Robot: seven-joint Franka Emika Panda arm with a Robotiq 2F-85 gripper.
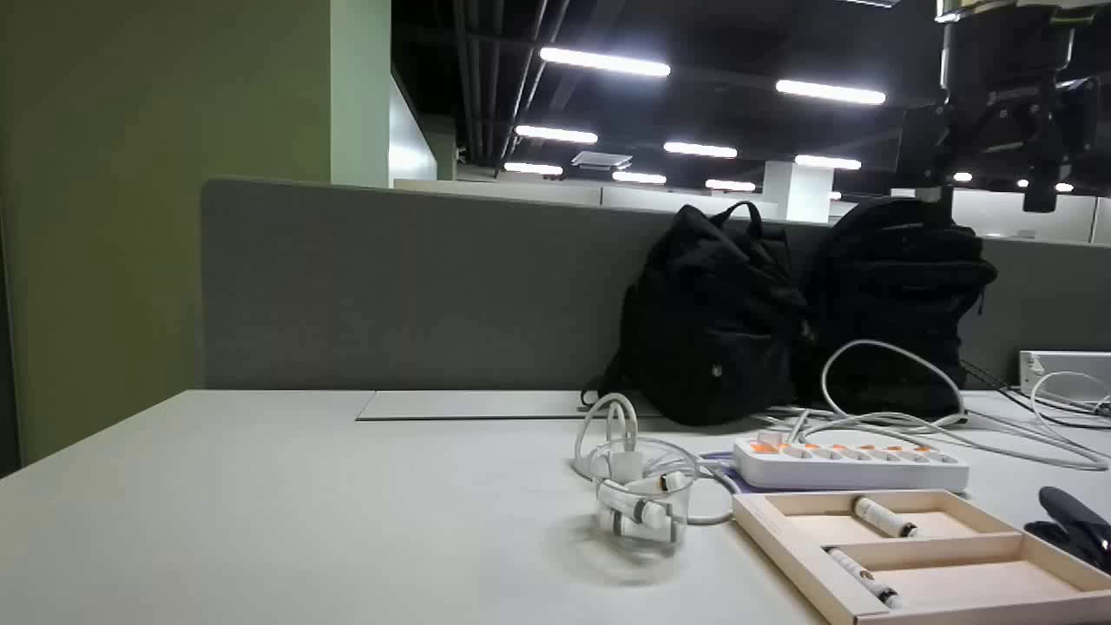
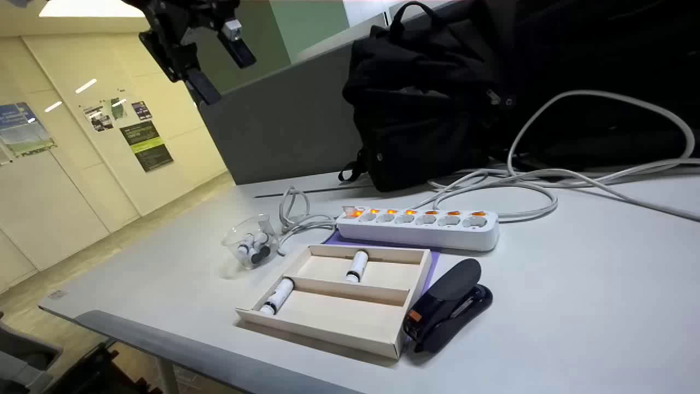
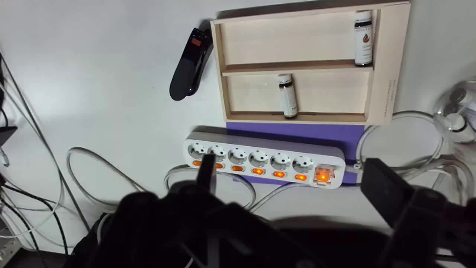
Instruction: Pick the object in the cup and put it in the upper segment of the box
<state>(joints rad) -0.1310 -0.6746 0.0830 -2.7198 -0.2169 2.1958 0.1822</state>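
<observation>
The item to be picked is a white-labelled bottle (image 1: 632, 503), lying with others inside the clear cup (image 2: 236, 234). At least three are present; the exact count is hard to confirm through the see-through wall. With bottles in the cup, the pick is judged outstanding.

The cup stands near the wooden box (image 2: 342, 312), which one divider splits into two segments. One boxed bottle (image 2: 357, 266) lies in the segment nearer the power strip (image 2: 418, 230); a second boxed bottle (image 2: 279, 295) lies in the other, along the end wall on the cup's side. Whichever segment is designated upper, it contains a bottle and has bare floor for another.

The claw (image 2: 229, 80) is positioned high above the tabletop (image 1: 347, 503), fingers spread wide, with nothing between them. Judged progress: the unit is ready for a pick, with no item in transit. Remaining sequence: align above the cup, lower, grip one bottle, lift, transfer, release in the upper segment. Observe clearance at the black stapler (image 2: 448, 306), just beside the box's far end from the cup.
</observation>
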